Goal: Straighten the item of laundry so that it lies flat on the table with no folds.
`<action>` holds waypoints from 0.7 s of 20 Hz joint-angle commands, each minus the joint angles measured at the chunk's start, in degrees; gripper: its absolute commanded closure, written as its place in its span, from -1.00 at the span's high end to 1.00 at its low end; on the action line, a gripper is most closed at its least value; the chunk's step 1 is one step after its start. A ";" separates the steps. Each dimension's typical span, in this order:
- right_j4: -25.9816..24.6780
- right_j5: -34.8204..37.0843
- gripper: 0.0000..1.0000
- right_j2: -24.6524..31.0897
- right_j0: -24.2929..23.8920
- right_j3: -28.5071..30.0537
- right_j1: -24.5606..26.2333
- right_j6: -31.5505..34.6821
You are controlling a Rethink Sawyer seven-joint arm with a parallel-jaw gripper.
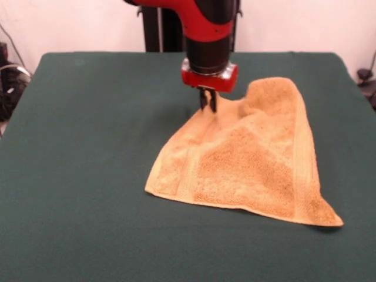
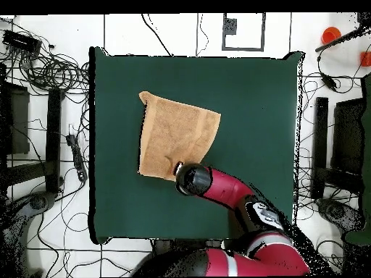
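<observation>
1. One corner of the towel (image 1: 252, 164), at its far edge, is held in the gripper (image 1: 208, 107); the rest lies right of centre on the table (image 1: 88, 147).
2. I judge the pull should go outward, low and slow, until the far-right hump flattens.
3. Jaws appear nearly closed, pinching cloth.

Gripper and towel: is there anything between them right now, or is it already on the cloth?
Nothing lies between them. In the front view the gripper meets the towel at its far edge, on the table.
</observation>
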 commanded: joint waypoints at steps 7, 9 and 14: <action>-7.01 1.49 -1.00 1.48 -5.64 2.85 2.27 2.85; -7.64 1.55 -1.00 1.58 -5.91 2.63 2.34 3.12; -8.38 2.09 -1.00 1.78 -5.98 1.14 3.20 3.65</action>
